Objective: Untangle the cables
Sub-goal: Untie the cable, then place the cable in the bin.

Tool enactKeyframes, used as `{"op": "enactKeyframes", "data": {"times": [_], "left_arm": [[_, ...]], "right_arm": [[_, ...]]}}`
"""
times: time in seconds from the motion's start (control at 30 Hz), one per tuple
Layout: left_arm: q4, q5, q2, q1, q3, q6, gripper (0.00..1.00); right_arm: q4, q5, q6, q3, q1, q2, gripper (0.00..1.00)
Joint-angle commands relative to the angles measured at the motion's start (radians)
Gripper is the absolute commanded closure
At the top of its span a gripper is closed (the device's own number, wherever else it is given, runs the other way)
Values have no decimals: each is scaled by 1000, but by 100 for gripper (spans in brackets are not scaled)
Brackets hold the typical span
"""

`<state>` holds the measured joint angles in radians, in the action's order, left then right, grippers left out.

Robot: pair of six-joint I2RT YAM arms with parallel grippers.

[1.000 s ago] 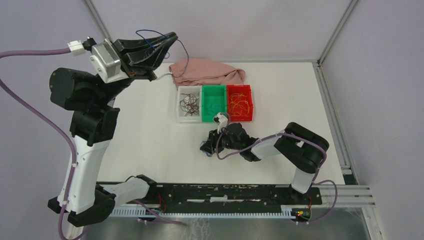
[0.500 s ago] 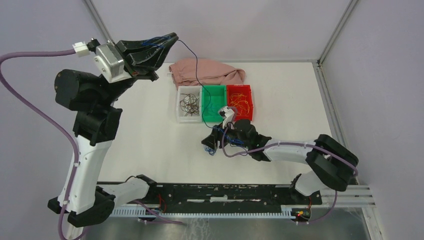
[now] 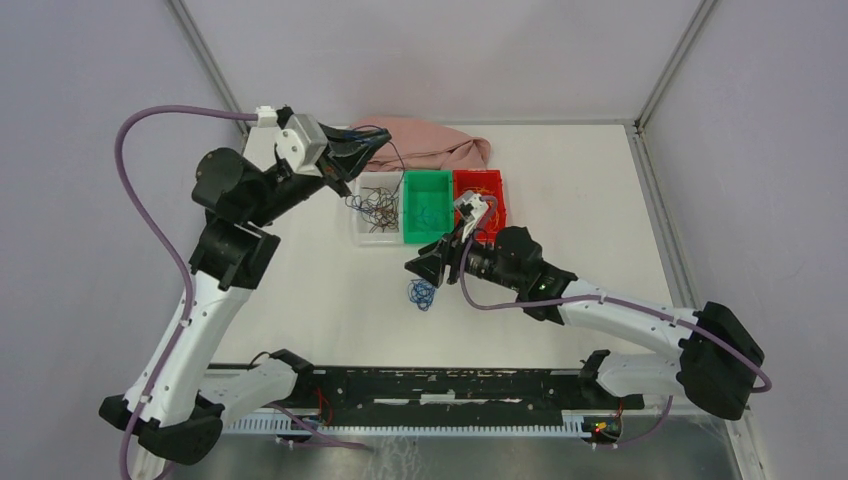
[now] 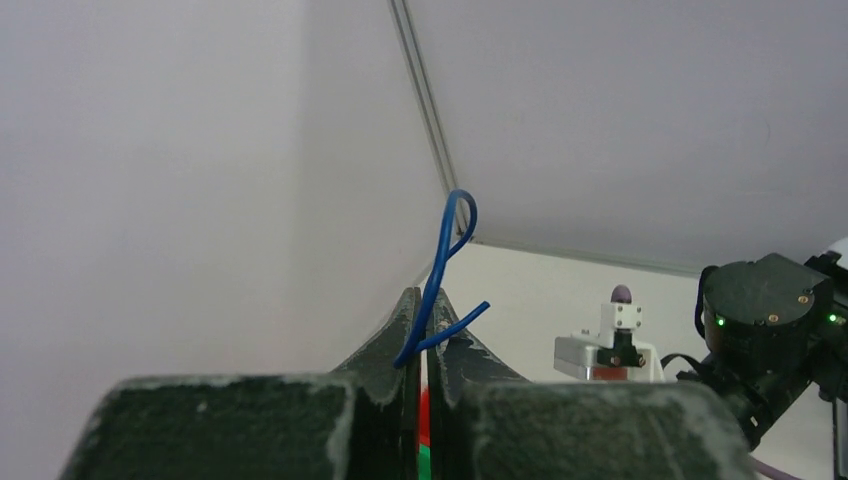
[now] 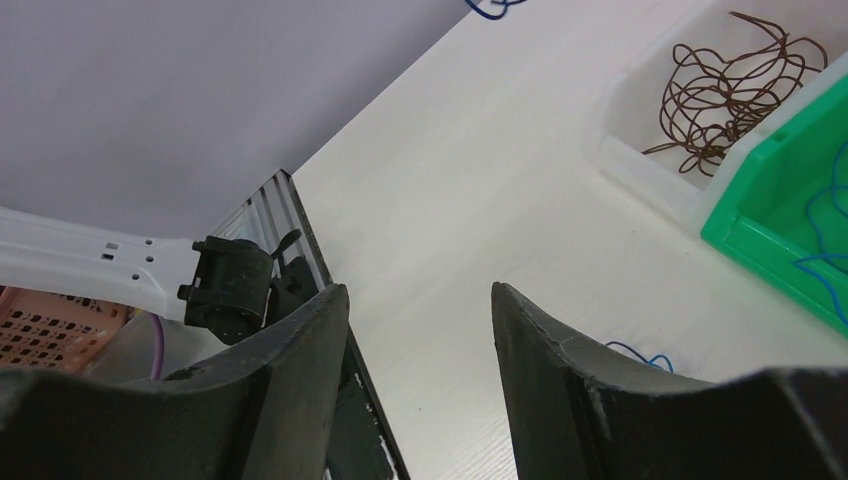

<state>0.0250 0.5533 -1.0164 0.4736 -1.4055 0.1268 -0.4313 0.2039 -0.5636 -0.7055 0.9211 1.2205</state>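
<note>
My left gripper (image 3: 350, 157) is shut on a blue cable (image 3: 357, 202) that dangles over the white bin (image 3: 360, 232). In the left wrist view the blue cable (image 4: 441, 270) is pinched between the closed fingertips of the left gripper (image 4: 424, 312) and loops above them. A small blue tangle of cables (image 3: 421, 293) lies on the table. My right gripper (image 3: 424, 268) hovers well above and behind it, open and empty. In the right wrist view the right gripper (image 5: 418, 300) is partly open, and a bit of the blue tangle (image 5: 640, 355) shows past its right finger.
Three bins stand in a row: the white bin holds brown wires (image 5: 725, 95), the green bin (image 3: 428, 232) holds blue ones, and the red bin (image 3: 481, 235) holds yellow-orange ones. A pink cloth (image 3: 425, 140) lies behind them. The rail (image 3: 450, 385) runs along the near edge.
My left gripper came down a little, still high over the white bin, pulling the blue cable free. My right gripper let go of the tangle and rose toward the bins.
</note>
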Motion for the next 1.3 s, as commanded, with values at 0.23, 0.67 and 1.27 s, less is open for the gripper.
{"op": "enactKeyframes", "data": {"times": [0.23, 0.67, 1.27], "left_arm": [[-5, -44, -16, 6, 86, 0, 97], [-46, -40, -123, 13, 71, -42, 97], [-109, -140, -336, 11, 7, 155, 97]], "right_arm": [[111, -219, 65, -23, 1, -97, 39], [138, -285, 95, -55, -82, -53, 42], [199, -312, 96, 45, -134, -142, 41]]}}
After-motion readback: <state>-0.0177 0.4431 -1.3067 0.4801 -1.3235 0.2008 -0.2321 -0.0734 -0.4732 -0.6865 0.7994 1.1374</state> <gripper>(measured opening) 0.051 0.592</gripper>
